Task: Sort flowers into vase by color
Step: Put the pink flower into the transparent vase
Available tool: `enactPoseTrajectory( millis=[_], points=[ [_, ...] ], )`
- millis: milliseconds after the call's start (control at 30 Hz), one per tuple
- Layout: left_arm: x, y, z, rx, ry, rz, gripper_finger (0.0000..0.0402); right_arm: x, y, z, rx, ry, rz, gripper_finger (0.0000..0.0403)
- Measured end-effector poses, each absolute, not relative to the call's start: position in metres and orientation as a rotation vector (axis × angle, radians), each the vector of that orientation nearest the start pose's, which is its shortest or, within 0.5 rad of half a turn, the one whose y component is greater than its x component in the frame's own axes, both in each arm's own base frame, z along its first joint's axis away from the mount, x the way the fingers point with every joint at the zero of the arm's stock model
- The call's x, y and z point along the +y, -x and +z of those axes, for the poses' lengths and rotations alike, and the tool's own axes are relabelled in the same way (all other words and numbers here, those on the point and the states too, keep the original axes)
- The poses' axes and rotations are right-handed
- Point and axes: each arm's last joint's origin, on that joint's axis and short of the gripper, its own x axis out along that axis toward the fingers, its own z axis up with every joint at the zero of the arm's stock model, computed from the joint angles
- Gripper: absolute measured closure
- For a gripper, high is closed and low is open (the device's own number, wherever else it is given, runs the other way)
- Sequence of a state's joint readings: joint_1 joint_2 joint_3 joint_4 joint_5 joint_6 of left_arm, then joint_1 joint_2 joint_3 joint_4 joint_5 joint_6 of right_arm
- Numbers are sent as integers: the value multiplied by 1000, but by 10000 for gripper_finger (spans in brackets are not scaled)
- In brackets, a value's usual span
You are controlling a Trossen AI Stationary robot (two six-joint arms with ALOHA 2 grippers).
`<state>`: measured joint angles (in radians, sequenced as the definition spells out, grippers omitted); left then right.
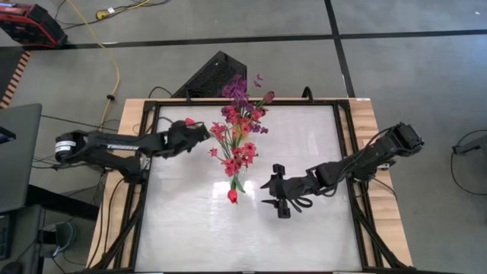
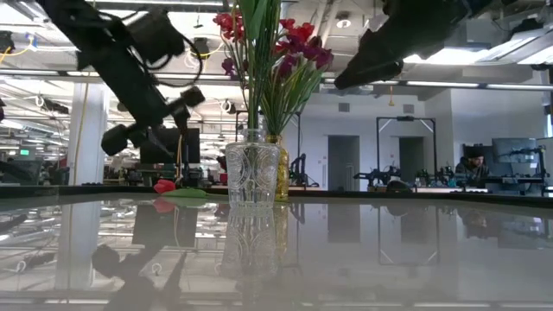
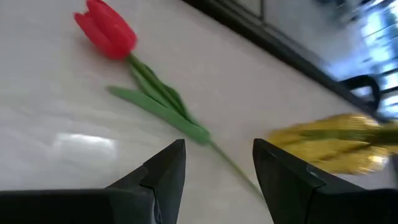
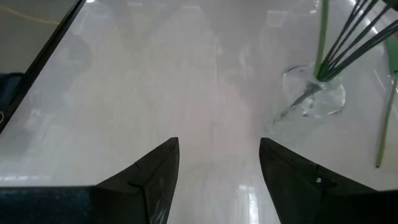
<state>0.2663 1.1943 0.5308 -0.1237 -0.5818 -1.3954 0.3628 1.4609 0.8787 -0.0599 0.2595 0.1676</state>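
A single red tulip lies flat on the table near the far left, also seen in the low view and the high view. My left gripper hovers open over its thin green stem, one finger on either side, touching nothing. A clear glass vase stands mid-table holding red-pink sprays. A gold vase behind it holds purple sprays. My right gripper is open, above the table right of the glass vase.
A red tulip bloom shows on the near side of the glass vase. A dark frame borders the white tabletop. Bare table lies toward the near edge. A person sits in the room beyond.
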Motion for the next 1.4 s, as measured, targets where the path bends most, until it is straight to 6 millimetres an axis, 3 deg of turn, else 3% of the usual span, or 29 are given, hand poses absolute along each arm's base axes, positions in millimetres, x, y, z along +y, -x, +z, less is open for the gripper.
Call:
enactPoseTrajectory(
  millis=[133, 500, 633, 767, 867, 1000, 1400],
  points=[
    [97, -210, 181, 230, 1034, 1179, 226, 104, -285, 222, 646, 49, 57, 154],
    [137, -225, 220, 921, 244, 878, 226, 106, -281, 218, 691, 70, 63, 154],
    [147, -230, 219, 1168, -34, 664, 226, 105, -281, 218, 694, 71, 61, 154],
    [148, -236, 201, 1367, -342, 283, 226, 105, -281, 218, 693, 69, 60, 154],
    [142, -247, 193, 1390, -471, 141, 226, 106, -281, 218, 694, 68, 60, 154],
    [138, -257, 184, 1373, -519, -12, 226, 104, -282, 218, 693, 82, 61, 154],
    [155, -284, 162, 1307, -549, -102, 226, 89, -287, 218, 693, 64, 9, 154]
  ],
)
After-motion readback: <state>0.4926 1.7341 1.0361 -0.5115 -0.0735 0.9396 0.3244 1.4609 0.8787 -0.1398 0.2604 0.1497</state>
